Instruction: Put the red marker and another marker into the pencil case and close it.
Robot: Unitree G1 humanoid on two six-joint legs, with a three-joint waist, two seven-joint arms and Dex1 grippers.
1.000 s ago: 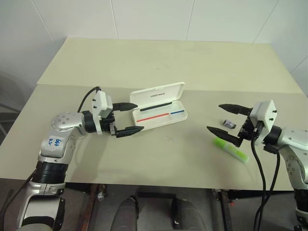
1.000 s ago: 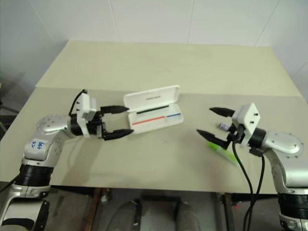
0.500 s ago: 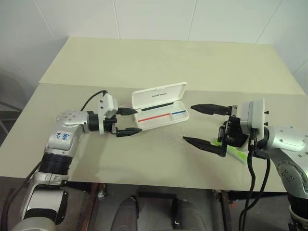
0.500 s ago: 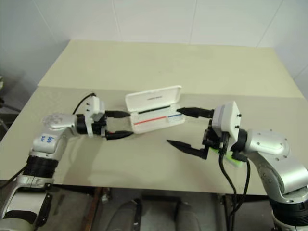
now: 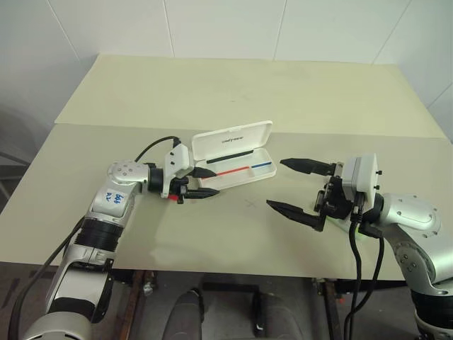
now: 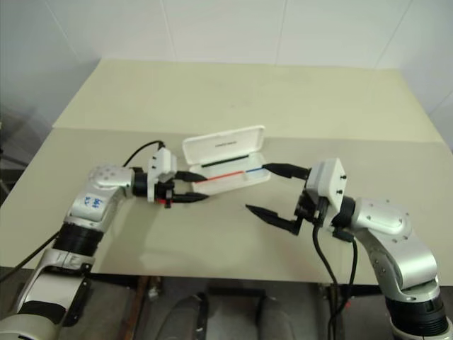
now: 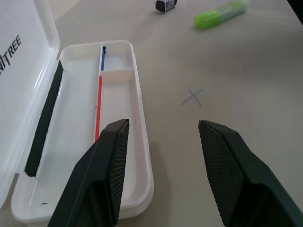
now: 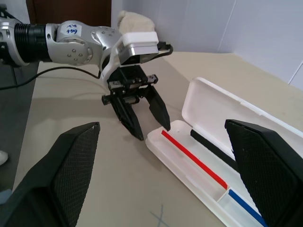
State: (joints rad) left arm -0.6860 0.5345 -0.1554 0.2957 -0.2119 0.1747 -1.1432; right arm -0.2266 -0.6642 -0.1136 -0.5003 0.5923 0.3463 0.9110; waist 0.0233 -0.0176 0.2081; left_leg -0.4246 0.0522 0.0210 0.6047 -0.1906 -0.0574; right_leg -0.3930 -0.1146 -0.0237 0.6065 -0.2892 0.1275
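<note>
pencil case (image 5: pixel 237 157) open on bench (image 5: pixel 212 227); left gripper (image 5: pixel 205 182) at its near end, fingers partly open, empty; right gripper (image 5: pixel 297 188) wide, empty; green marker (image 7: pixel 221 13) lies well apart; next: pick marker

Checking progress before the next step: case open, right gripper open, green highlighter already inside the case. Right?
Not quite. The highlighter is not inside. It lies on the table, apart from the case, as the left wrist view shows. The rest stands: the case is open and the right gripper is open.
</note>
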